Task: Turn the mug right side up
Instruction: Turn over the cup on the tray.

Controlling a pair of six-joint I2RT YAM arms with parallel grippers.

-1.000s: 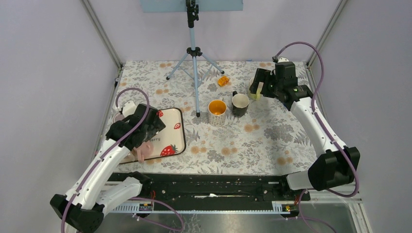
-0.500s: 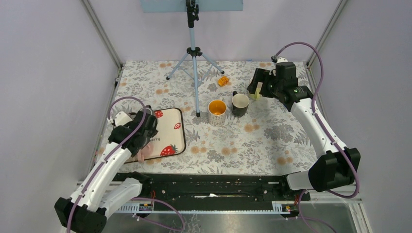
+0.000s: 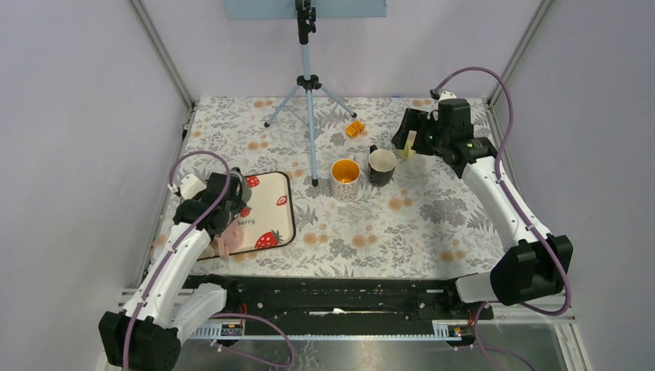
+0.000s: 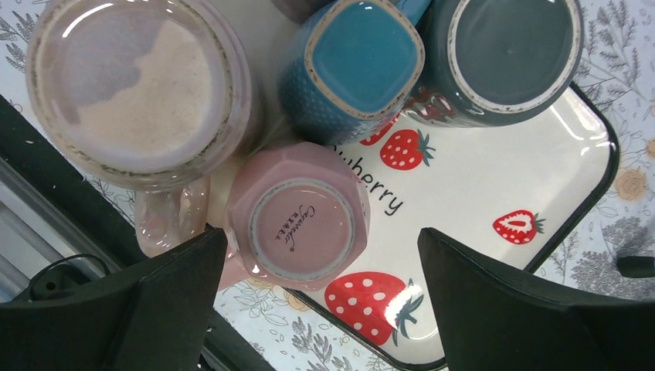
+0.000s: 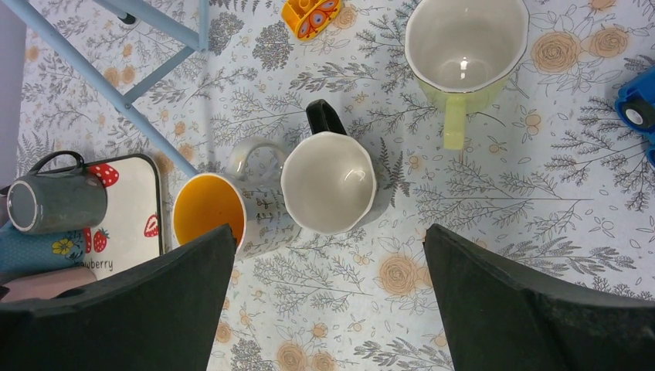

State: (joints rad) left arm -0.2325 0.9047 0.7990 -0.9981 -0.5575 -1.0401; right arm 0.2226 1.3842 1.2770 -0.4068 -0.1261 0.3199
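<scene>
Pink mug (image 4: 297,224) is seen inverted on the strawberry tray (image 4: 494,170), crowded by a pale mug (image 4: 139,85) and a blue mug (image 4: 355,62). Left gripper (image 4: 320,236) is held wide open above it. Right gripper (image 5: 328,232) is open too, with nothing gripped. Risk: with gaps this tight, neighbours could be clipped or toppled on descent.

Bright, even light falls from overhead; shadows on the floral-patterned desk (image 3: 402,224) are short and soft. All views are sharp. Up close, the black fingers (image 4: 154,309) of the left tool (image 4: 320,239) show little detail. White glare streaks the rim of the glossy strawberry-printed tray (image 4: 588,139) and the upturned pink faceted mug (image 4: 297,224).
</scene>
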